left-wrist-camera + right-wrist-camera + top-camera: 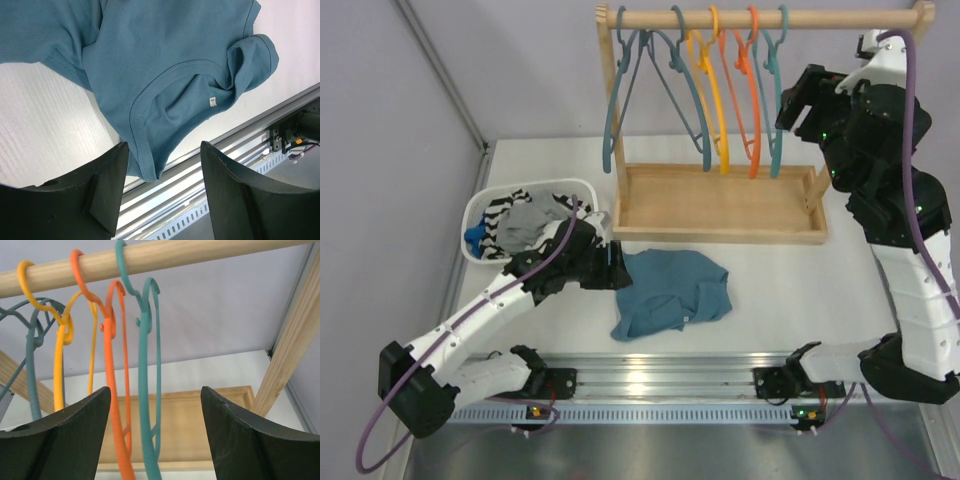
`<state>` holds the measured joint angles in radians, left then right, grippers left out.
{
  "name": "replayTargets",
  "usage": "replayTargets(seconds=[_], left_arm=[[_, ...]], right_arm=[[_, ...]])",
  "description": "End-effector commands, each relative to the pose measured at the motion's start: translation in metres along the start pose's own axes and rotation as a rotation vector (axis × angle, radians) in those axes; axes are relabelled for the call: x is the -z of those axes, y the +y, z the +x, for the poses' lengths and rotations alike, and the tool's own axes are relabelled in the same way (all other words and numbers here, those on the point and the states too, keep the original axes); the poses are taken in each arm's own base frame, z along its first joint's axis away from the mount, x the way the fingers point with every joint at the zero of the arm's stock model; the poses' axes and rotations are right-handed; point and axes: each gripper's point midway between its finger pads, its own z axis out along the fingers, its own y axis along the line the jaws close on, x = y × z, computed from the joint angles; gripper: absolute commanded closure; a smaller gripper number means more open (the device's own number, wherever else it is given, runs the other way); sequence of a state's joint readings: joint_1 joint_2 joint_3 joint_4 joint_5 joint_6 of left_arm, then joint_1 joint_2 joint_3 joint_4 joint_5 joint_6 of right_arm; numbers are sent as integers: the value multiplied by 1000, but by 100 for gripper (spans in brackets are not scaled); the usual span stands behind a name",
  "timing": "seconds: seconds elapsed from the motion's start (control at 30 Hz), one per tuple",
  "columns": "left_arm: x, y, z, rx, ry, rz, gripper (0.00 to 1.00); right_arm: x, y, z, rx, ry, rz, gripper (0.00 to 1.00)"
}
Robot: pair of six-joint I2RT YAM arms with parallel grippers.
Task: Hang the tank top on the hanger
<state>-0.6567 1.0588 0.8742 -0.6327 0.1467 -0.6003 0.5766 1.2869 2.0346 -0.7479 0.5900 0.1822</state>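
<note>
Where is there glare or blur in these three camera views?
Top external view: bright glare on the metal rail at the near edge. Left wrist view: the tank top is sharp, ribbing readable; the left pincer is dark and featureless. Right wrist view: the teal hanger is crisp against the pale wall, no glare.

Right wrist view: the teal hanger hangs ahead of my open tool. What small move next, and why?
Probably ease the right tool forward until the hanger sits between its fingers. The jaws stand open, the hanger hangs on the rod, framed in the gap but apparently untouched, and the tank top lies crumpled, unheld.
</note>
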Motion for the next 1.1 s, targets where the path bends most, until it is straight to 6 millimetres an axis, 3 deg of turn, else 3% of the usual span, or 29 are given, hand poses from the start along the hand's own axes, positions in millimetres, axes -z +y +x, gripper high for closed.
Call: replayTargets(seconds=[0.0,0.23,0.53,0.8,1.07], left_arm=[[4,-13,-9,-23,-17,46,36],[4,-11,-9,-32,-14,38,36],[5,-7,-4,-24,-7,30,36],[6,-4,-2,-20,-6,17,36],[5,-3,0,-18,-1,9,36]], right_arm=[[-19,1,-4,0,6,-114,28],[-48,1,-6,-19,19,-189,30],[-77,5,23,-8,87,-190,32],[-91,0,39,26,128,-160,54],[-93,-9,49,69,173,-119,55]])
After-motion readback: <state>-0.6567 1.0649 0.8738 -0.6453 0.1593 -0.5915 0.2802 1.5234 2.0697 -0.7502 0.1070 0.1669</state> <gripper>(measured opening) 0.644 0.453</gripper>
